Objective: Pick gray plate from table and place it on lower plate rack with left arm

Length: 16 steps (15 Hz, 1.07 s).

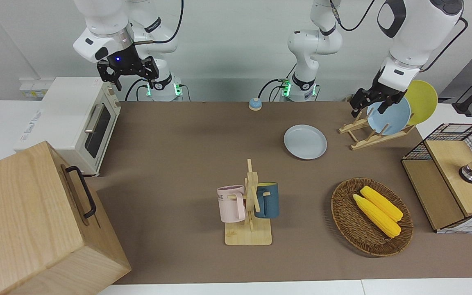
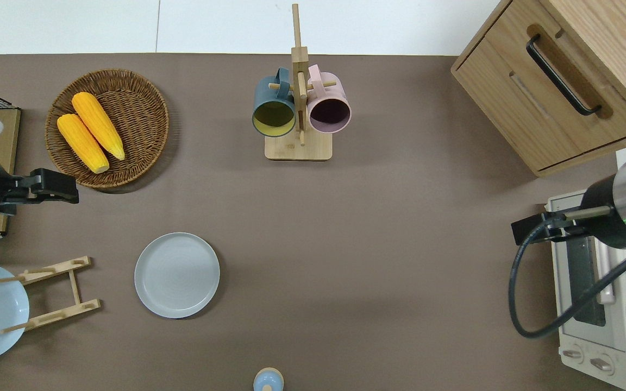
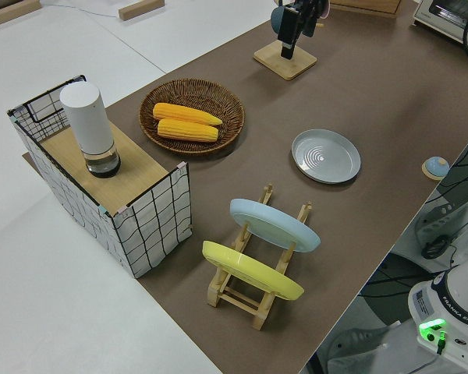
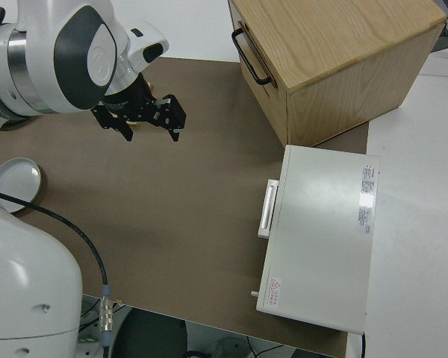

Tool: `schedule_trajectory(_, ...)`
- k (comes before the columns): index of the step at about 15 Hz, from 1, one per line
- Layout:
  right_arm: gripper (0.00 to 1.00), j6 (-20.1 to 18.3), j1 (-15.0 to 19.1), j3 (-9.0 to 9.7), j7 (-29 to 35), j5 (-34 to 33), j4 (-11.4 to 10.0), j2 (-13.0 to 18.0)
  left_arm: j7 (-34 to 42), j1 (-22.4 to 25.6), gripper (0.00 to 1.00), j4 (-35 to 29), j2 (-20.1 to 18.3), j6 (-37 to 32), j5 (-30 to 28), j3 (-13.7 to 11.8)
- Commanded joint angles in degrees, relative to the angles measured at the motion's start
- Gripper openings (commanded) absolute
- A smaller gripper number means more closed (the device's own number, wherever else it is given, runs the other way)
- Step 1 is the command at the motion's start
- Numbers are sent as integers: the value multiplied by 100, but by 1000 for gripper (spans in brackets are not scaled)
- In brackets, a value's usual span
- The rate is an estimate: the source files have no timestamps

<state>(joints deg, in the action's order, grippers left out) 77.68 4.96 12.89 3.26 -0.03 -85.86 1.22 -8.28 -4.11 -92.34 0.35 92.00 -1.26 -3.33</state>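
Note:
The gray plate [image 1: 305,141] lies flat on the brown table [image 1: 187,139], beside the lower plate rack [image 1: 373,135] and toward the middle of the table from it; it also shows in the overhead view [image 2: 176,275] and the left side view [image 3: 325,156]. The rack [image 2: 31,277] holds a sky-blue plate [image 1: 389,119] and a yellow plate [image 1: 422,100]. My left gripper [image 1: 368,110] [image 2: 68,190] is open and empty, up in the air over the table between the rack and the corn basket. The right arm is parked, its gripper [image 4: 138,127] open.
A wicker basket [image 2: 144,117] with two corn cobs stands farther from the robots than the plate. A mug stand [image 1: 249,235] with a pink and a blue mug stands mid-table. A wire-grid box [image 1: 453,176], a white toaster oven [image 1: 72,119] and a wooden cabinet [image 1: 35,221] stand at the ends.

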Motion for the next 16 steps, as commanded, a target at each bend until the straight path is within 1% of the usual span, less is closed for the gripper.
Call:
schedule_trajectory(1,990,-87,85,38,-19,20,35,27,-86,-20,998,-257,-8,27,-41,25)
schedule_trajectory(3,990,-87,76,38,-19,20,35,27,-86,-20,998,-591,-113,264,-41,26)
schedule_trajectory(10,987,-87,85,38,-19,20,35,27,-69,-46,998,-2453,-597,1837,-6,26)
schedule_trajectory(12,987,-87,84,38,-19,20,35,27,-51,-55,995,-2850,-641,2049,21,26)
schedule_trajectory(16,987,-87,85,38,-19,20,35,27,-69,-72,995,-3368,-615,2163,12,26)
